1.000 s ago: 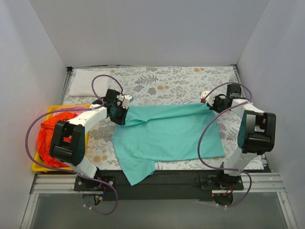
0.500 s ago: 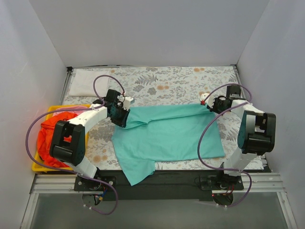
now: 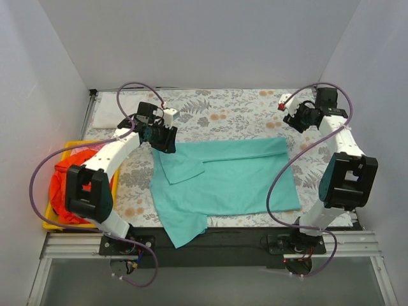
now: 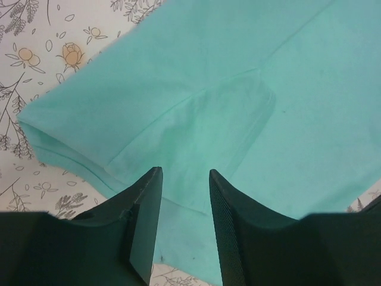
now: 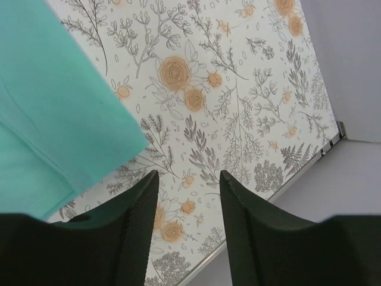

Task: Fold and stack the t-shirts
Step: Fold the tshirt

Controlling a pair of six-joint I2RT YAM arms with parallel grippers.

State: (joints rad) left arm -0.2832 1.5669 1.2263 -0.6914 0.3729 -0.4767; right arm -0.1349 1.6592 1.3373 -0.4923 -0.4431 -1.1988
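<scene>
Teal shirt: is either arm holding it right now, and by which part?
Neither. The left gripper is open over the teal shirt, with no cloth between its fingers; the right gripper is open over the tablecloth.

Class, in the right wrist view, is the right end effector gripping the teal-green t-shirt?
No: the right end effector is open over the floral tablecloth, the teal-green t-shirt lying beside it.
</scene>
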